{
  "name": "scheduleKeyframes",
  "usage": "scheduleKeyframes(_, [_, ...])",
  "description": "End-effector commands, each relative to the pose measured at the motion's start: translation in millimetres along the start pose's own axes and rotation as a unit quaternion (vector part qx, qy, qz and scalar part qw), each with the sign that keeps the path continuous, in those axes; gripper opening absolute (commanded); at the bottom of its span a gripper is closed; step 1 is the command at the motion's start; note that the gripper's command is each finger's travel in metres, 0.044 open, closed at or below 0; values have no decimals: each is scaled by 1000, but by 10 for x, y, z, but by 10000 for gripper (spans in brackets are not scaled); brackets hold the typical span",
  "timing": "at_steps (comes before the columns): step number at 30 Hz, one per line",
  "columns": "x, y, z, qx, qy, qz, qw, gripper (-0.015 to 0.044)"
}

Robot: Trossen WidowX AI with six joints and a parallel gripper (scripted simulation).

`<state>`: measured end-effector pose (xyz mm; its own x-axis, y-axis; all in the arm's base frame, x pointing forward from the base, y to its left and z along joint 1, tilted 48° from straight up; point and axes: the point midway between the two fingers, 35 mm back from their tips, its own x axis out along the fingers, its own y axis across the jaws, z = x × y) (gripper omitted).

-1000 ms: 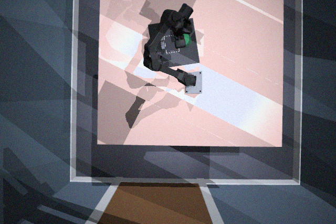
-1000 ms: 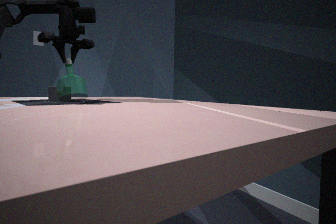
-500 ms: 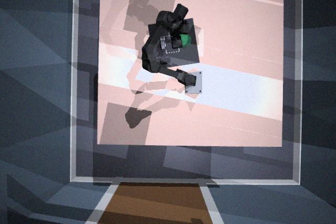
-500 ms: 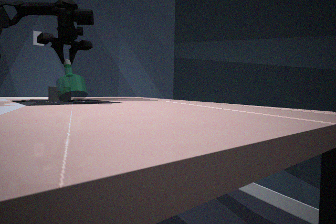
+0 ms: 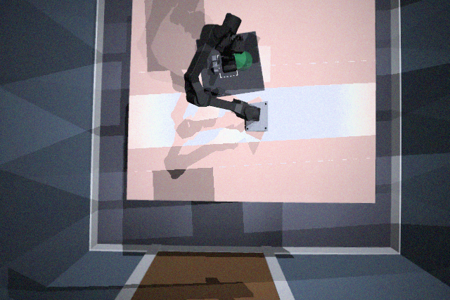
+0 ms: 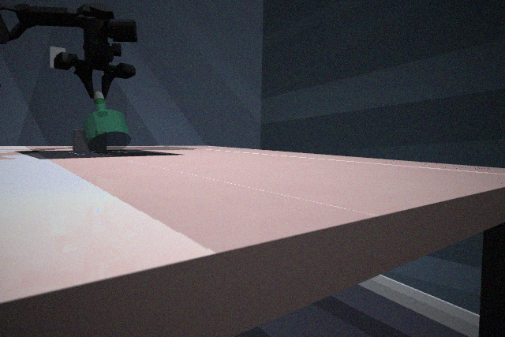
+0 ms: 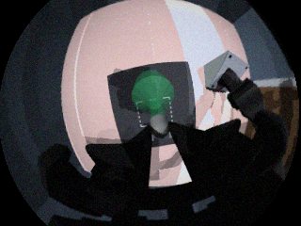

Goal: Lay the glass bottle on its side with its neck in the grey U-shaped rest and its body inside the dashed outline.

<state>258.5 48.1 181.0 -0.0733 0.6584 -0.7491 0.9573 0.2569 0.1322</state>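
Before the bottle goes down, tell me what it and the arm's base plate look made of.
Glass bottle: green, smooth; its far edges show through, fitting glass, though clear plastic could look alike.

Base plate: probably metal, judging by its flat, even grey; painted plastic is possible.
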Motion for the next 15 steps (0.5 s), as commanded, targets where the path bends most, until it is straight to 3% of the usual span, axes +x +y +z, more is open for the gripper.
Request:
scheduleKeyframes(1, [23,6,-91,-1,3,0,1000,106])
scheduleKeyframes(15, [78,8,-278,1,-7,0,1000,106])
